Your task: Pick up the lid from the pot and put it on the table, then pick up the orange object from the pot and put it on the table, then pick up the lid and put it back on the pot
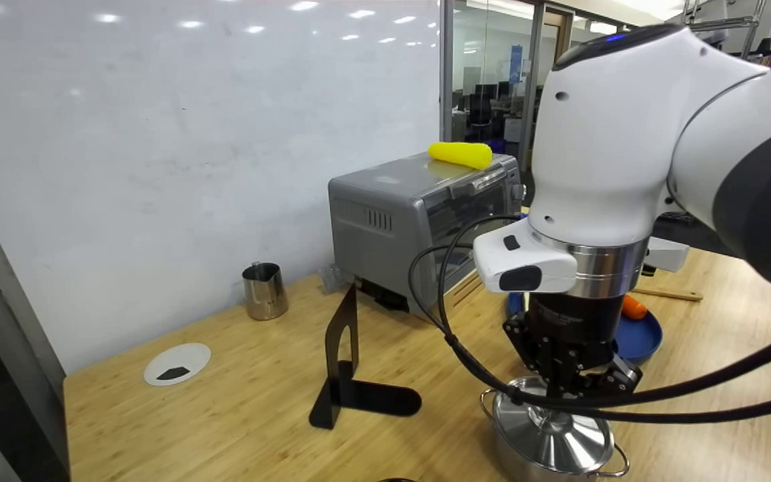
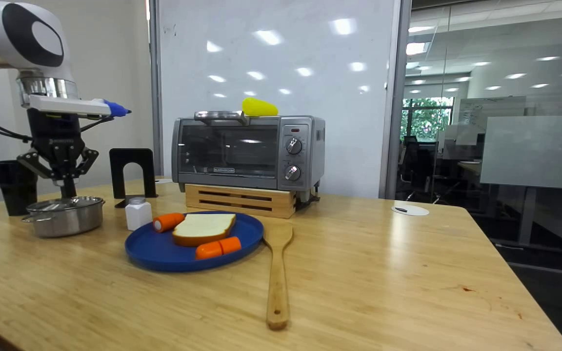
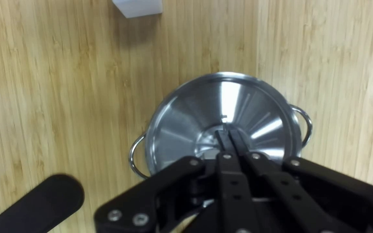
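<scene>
The shiny steel pot (image 1: 519, 462) stands on the wooden table (image 1: 251, 415), with the domed lid (image 3: 186, 119) seated on it. The lid also shows in both exterior views (image 1: 576, 445) (image 2: 88, 201). My gripper (image 3: 227, 131) points straight down over the lid's centre. Its fingers are nearly together, with a narrow gap where they close on the lid's knob, which is mostly hidden by them. The inside of the pot is hidden under the lid. Orange carrot-like pieces (image 2: 168, 222) (image 2: 217, 247) lie on the blue plate (image 2: 164, 256).
A white bottle (image 2: 138, 213) stands beside the pot, between it and the plate. A black bookend (image 1: 372, 398) and a black cup (image 2: 15, 187) are near. A toaster oven (image 2: 232, 151), a metal cup (image 1: 265, 292) and a wooden spatula (image 2: 277, 278) are farther off.
</scene>
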`<state>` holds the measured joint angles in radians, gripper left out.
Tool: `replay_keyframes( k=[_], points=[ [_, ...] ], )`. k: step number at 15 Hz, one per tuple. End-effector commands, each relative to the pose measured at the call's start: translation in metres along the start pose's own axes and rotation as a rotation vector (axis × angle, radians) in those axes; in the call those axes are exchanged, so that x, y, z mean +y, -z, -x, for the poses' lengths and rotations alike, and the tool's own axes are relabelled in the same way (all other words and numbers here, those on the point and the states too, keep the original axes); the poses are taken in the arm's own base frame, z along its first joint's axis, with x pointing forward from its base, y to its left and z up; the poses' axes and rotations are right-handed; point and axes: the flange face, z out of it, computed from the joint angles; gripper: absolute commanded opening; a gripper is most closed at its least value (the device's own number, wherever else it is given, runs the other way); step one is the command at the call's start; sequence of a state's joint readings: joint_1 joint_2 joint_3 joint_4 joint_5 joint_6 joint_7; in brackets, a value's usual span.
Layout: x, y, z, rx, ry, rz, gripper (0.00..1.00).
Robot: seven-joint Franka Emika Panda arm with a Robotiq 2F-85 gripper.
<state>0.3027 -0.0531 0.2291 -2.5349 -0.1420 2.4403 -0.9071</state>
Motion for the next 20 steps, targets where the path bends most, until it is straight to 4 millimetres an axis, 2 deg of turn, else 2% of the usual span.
replay_keyframes(
  k=[1, 5, 9, 11, 14, 16, 20],
  points=[
    [0.008, -0.004, 0.000, 0.011, 0.004, -0.001, 0.30],
    [0.007, 0.001, -0.003, 0.007, 0.010, -0.004, 0.57],
    [0.009, 0.032, 0.000, -0.015, -0.016, -0.003, 0.84],
    [0.014, 0.055, 0.012, -0.028, -0.069, -0.010, 0.98],
    [0.022, 0.094, 0.049, -0.022, -0.237, -0.008, 1.00],
    [0.026, 0.116, 0.084, 0.007, -0.353, 0.009, 1.00],
    [0.030, 0.144, 0.149, 0.044, -0.583, 0.062, 1.00]
  ],
)
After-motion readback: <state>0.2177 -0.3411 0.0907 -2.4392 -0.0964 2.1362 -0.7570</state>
